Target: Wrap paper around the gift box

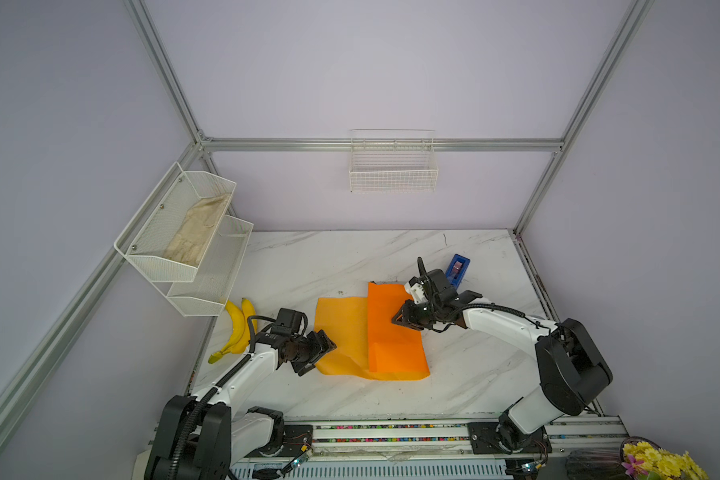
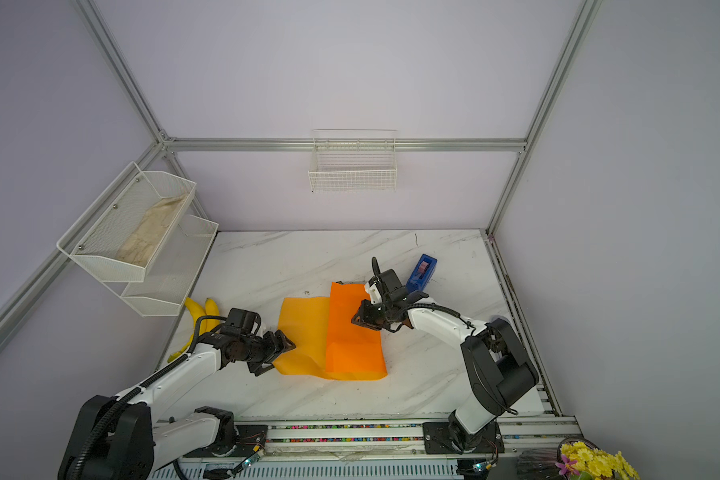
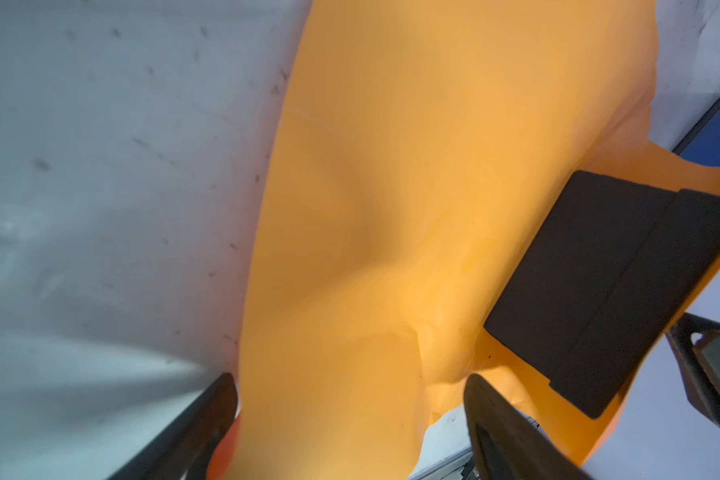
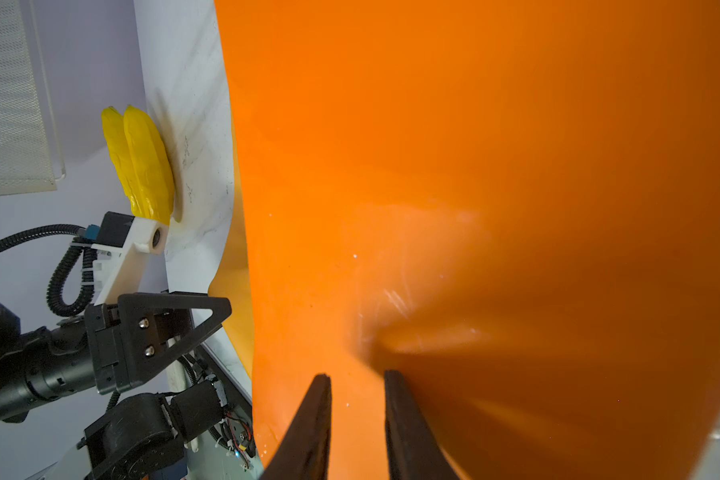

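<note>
The orange-yellow paper (image 1: 341, 332) (image 2: 304, 332) lies mid-table. Its right part is folded over as a brighter orange flap (image 1: 395, 353). The gift box is hidden under that flap in both top views. In the left wrist view it shows as a dark matte box (image 3: 591, 282) under the raised paper (image 3: 391, 166). My left gripper (image 1: 323, 357) (image 2: 281, 356) (image 3: 352, 386) stands wide open at the paper's left edge, with the sheet running between its fingers. My right gripper (image 1: 396, 319) (image 2: 355, 319) (image 4: 357, 376) rests its tips on the flap (image 4: 474, 166), jaws narrowly parted and holding nothing.
A blue tape dispenser (image 1: 458, 270) (image 2: 422, 270) stands behind the right gripper. Two bananas (image 1: 238, 328) (image 4: 142, 166) lie at the table's left edge under white mesh shelves (image 1: 184, 232). A wire basket (image 1: 393, 166) hangs on the back wall. Yellow flowers (image 1: 661, 461) sit at the front right.
</note>
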